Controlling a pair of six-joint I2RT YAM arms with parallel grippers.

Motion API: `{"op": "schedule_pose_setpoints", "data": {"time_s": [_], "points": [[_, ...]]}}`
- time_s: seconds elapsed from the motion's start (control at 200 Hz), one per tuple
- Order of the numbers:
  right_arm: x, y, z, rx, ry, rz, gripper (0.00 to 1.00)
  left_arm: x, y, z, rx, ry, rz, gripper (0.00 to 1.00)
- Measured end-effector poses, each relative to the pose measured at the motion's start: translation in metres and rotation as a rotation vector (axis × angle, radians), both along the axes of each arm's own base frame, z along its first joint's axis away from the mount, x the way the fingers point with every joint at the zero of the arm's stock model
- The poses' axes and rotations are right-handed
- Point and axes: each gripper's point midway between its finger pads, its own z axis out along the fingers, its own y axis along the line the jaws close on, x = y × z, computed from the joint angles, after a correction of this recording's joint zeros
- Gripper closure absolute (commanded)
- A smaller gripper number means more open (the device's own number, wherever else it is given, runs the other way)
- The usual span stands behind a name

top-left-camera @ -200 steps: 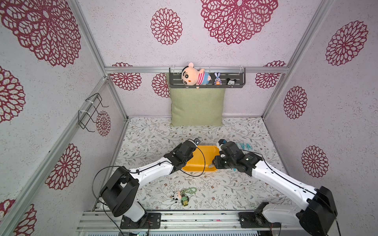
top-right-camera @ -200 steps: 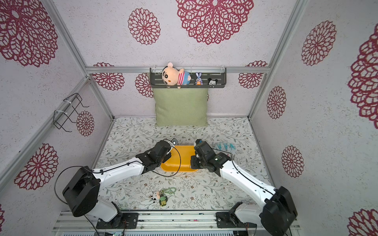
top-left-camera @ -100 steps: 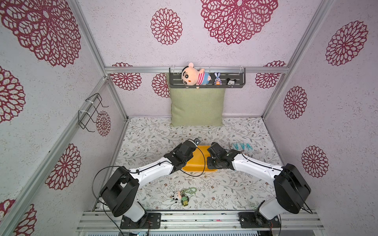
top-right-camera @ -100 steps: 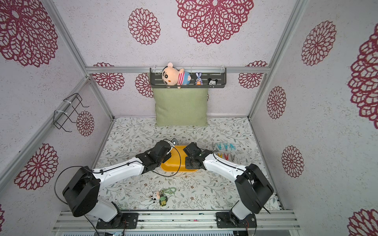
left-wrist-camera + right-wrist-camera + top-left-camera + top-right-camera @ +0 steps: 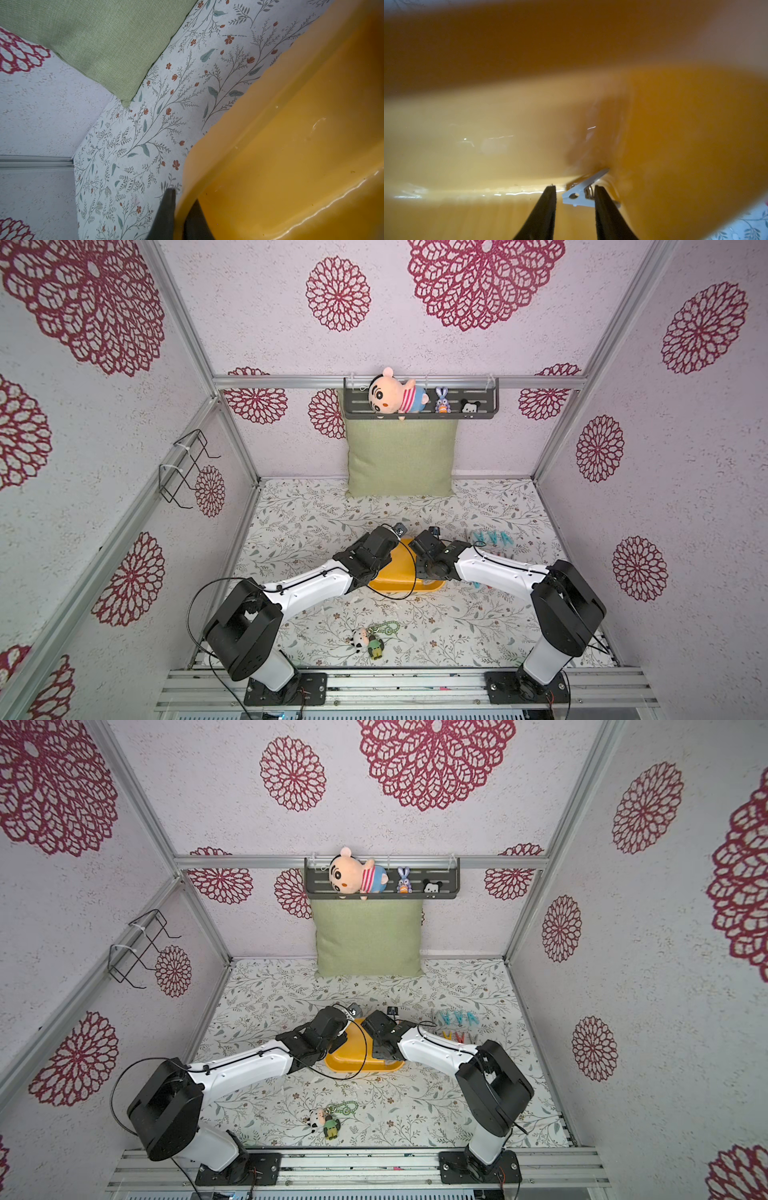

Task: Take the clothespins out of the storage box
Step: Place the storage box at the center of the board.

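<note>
Here: floral tabletop (image 5: 316, 506) (green pillow (image 5: 401, 458) at back); left pincer (image 5: 182, 196) clamps storage box (image 5: 291, 145), right pincer (image 5: 574, 187) apart.

Blurred: storage box (image 5: 508, 124) interior; pale clothespin (image 5: 583, 192) partly behind fingers (image 5: 604, 212).

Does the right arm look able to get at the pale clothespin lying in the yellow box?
Probably yes: the right arm reaches into the storage box, its jaws open either side of the pale clothespin by the wall, with nothing else in the way.
</note>
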Motion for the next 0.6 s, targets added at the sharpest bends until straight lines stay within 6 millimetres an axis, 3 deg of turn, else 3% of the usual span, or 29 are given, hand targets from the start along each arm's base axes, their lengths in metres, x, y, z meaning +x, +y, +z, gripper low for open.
{"op": "schedule_pose_setpoints", "data": {"time_s": [0.33,0.6], "points": [[0.000,0.004,-0.003,-0.003,-0.005,-0.011,0.63,-0.003,0.001,-0.006,-0.005,0.036,-0.007,1.00],[-0.017,-0.003,-0.007,0.000,0.058,0.007,0.63,0.006,-0.011,-0.034,-0.057,0.223,-0.068,1.00]]}}
